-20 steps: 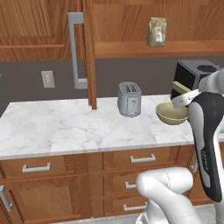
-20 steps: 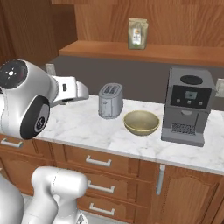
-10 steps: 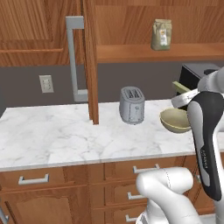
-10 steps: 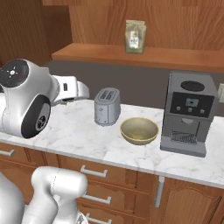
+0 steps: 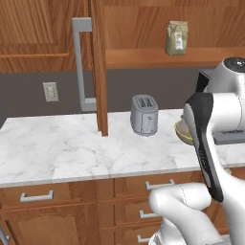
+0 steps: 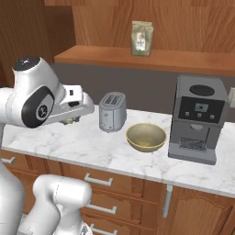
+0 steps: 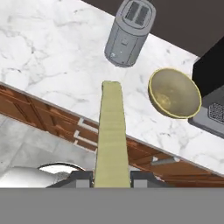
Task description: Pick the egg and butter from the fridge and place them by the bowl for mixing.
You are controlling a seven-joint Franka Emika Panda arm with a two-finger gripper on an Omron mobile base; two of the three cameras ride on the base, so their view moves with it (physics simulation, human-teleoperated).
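Hand view shows the butter [image 7: 112, 135], a pale yellow-olive stick, clamped between the two dark fingertips of the gripper [image 7: 112, 176] and held in the air above the front edge of the marble counter [image 7: 52, 52]. Beyond the stick's far end stands the grey toaster [image 7: 129, 34]. Just right of the toaster lies the yellow bowl [image 7: 174, 93], with the dark coffee machine [image 6: 197, 118] beside the bowl.
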